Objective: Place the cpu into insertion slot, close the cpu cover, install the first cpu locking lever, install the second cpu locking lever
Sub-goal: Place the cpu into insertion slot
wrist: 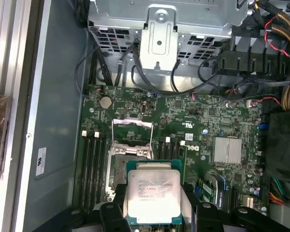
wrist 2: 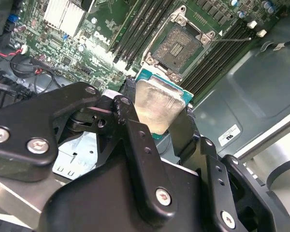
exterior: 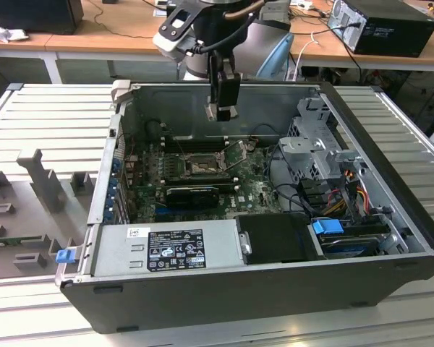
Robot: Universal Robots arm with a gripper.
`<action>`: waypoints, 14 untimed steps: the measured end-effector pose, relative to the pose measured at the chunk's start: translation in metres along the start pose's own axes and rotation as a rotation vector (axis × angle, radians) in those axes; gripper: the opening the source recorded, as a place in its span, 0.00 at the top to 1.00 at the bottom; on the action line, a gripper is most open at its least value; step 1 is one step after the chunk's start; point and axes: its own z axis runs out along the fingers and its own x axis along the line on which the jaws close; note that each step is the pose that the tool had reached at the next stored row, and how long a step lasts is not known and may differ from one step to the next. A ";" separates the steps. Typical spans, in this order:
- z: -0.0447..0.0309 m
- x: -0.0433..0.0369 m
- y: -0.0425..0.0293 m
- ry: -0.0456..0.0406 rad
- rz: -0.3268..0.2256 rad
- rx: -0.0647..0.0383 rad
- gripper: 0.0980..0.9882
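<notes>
Inside the white-labelled computer case (exterior: 275, 289), the gripper (exterior: 221, 114) clamps the cpu (wrist: 152, 195) near the open insertion slot (wrist 2: 176, 47).

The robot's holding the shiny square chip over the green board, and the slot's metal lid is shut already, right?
No. The end effector does hold the cpu over the green board, but the cpu cover stands open, leaving the insertion slot bare; the first wrist view shows it.
</notes>
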 end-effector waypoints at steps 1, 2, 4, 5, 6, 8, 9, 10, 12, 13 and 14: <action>0.0001 0.0000 0.0000 -0.0005 0.006 0.000 0.52; 0.0004 0.0000 0.0000 -0.0019 0.022 0.000 0.52; 0.0012 0.0000 -0.0001 -0.0041 0.051 0.000 0.52; 0.0015 0.0000 -0.0001 -0.0049 0.060 -0.001 0.52; 0.0017 0.0000 -0.0001 -0.0055 0.067 -0.001 0.52; 0.0024 0.0000 -0.0002 -0.0072 0.089 -0.001 0.52; 0.0030 0.0000 -0.0002 -0.0079 0.098 -0.001 0.52; 0.0036 0.0000 -0.0003 -0.0080 0.101 0.000 0.52; 0.0064 0.0000 -0.0006 -0.0080 0.101 0.001 0.52; 0.0093 -0.0001 -0.0008 -0.0079 0.101 0.004 0.52; 0.0113 -0.0001 -0.0009 -0.0078 0.101 0.006 0.52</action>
